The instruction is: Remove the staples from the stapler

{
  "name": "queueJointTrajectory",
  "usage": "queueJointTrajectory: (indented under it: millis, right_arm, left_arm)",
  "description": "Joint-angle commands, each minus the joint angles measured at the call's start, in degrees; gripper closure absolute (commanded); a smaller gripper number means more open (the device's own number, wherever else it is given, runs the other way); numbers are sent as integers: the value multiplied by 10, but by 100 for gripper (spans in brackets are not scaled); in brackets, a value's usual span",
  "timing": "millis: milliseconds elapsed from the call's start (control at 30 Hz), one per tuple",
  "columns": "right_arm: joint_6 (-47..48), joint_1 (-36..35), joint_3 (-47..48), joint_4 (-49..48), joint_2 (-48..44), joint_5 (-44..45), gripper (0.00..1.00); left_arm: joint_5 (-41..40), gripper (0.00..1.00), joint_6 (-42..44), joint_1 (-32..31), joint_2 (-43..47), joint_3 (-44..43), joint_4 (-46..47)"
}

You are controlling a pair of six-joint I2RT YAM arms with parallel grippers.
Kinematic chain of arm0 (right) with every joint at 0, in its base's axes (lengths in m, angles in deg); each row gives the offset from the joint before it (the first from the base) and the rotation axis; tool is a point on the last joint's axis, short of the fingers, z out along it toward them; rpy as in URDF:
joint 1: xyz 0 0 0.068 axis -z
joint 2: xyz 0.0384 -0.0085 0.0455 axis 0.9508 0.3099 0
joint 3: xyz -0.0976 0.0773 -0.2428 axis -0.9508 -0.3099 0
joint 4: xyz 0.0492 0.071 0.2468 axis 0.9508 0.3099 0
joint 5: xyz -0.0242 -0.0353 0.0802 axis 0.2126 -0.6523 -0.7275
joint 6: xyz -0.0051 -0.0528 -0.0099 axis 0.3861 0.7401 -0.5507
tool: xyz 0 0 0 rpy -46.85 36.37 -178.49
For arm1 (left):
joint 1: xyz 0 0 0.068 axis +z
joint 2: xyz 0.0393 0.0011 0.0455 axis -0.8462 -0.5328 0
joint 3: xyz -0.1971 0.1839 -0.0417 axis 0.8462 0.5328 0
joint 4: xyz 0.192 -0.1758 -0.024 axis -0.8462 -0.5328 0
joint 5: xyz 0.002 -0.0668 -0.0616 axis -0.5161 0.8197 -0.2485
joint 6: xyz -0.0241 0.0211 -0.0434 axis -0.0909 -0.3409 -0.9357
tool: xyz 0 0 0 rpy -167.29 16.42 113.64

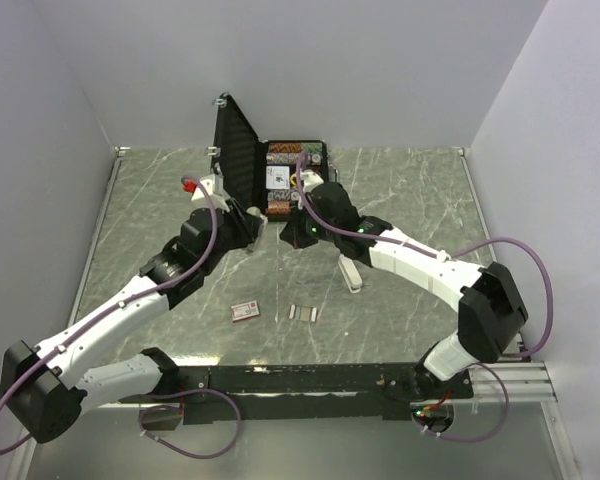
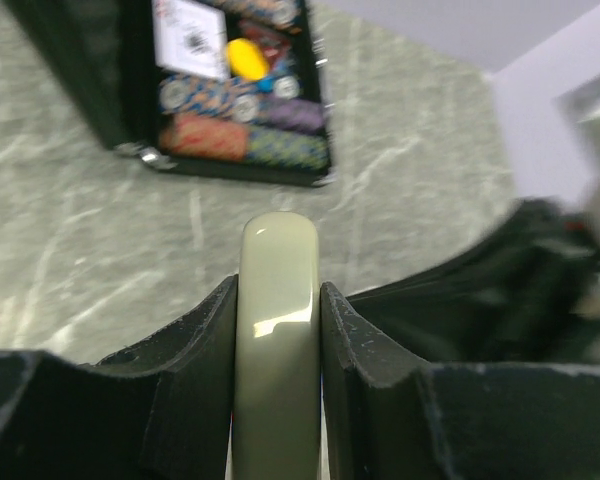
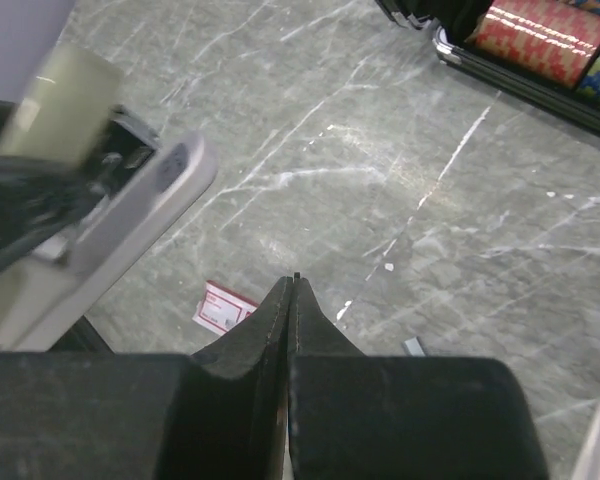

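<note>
Stapler [image 2: 276,350], clamped in the part-open left tool [image 2: 278,288], points lengthwise away toward the case [image 2: 235,168]; right tool [image 3: 294,285] is pinched shut, empty; staples [image 1: 303,312] lie on the tabletop [image 1: 410,200].

Gloss against matt: plastic, metal, stone-look top.
The matt black, faintly grainy fingers [image 2: 205,350] of the left gripper [image 2: 277,290] pinch a smooth, glossy pale-cream plastic stapler [image 2: 277,340]; ahead of that hand, a black case [image 2: 85,75] has bright metal corner trim. Below the right gripper [image 3: 292,285], the grey-green marbled tabletop [image 3: 400,190] shows a soft sheen, with thin silvery metal staples [image 1: 303,312] and a red-and-white flat box [image 3: 223,306], seemingly card.
</note>
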Motion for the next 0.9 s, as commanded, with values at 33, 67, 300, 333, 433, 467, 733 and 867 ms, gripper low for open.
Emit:
queueJointTrajectory:
  millis: [33,67,300,333,433,467,733,867]
  right_arm:
    - [12,25,-34,7,-52,16,100]
    - [12,29,-42,5,-55,11,100]
    - [3,46,-77,-8,-62,-15,100]
    - [0,46,-80,-14,-62,-20,100]
    - [-10,46,-91,-27,-60,-40,100]
    - [-13,46,-94,-30,-59,-46,100]
    - [-16,45,-107,-42,-58,-80,100]
    - [-19,44,-120,-46,-66,-77,100]
  left_arm:
    - [-73,99,47,-2,-19,11,-40]
    - [-83,99,49,-1,-33,9,-50]
    - [-126,99,59,-2,-114,27,14]
    - [-130,100,69,-2,-127,34,38]
    - [-129,99,83,-1,-174,46,91]
    - [-134,99,81,0,-188,47,100]
    - [-165,99,125,-2,-260,111,288]
    - [-182,100,149,0,-313,92,297]
